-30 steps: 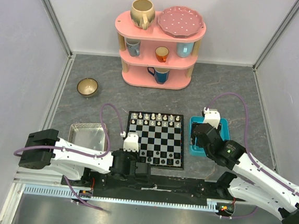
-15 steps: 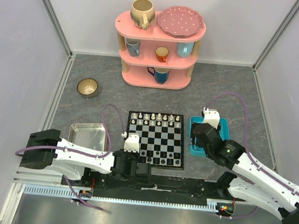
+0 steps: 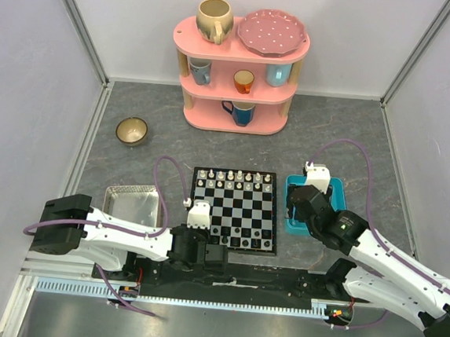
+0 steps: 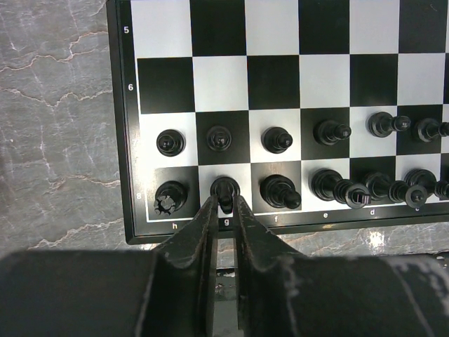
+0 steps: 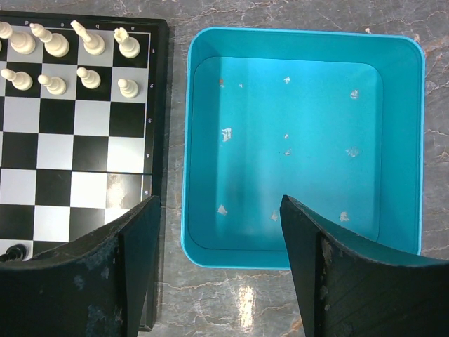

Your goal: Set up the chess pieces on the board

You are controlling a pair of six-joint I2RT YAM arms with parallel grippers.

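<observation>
a grey marbled surface (image 3: pixel 353 140) sits inside pale walls. at its far side stands a pink shelf (image 3: pixel 233 120) carrying mugs and a spotted plate. a small bowl (image 3: pixel 131 131) lies far left, and a metal tray (image 3: pixel 131 204) lies near left. the board (image 3: pixel 237 209) lies in the middle near the arms, and a blue tray (image 3: pixel 338 196) sits just beside its right edge.

the white pieces (image 5: pixel 89 43) fill the two far rows and the black pieces (image 4: pixel 279 139) the two near rows.

the left hand (image 4: pixel 224 203) reaches in over the board's near border. its fingers (image 4: pixel 208 217) are drawn to a narrow gap and pinch a black piece (image 4: pixel 223 188) standing on the g square of the last row. the right hand (image 5: pixel 219 203) hangs over the blue tray, spread wide and holding nothing.

against the overhead views from half a second and a second ago, hardly anything differs. both arms keep the same pose, and the pieces, trays and bowl lie where they were.

the pinched piece has a neighbour just beside it on either side and another on the square ahead, with the dark border right behind it. four rows of open checks lie between the two camps. only a thin strip of surface parts the board from the blue tray, while the metal tray sits a little apart on the left. a broad stretch of grey surface runs from the board to the shelf.
</observation>
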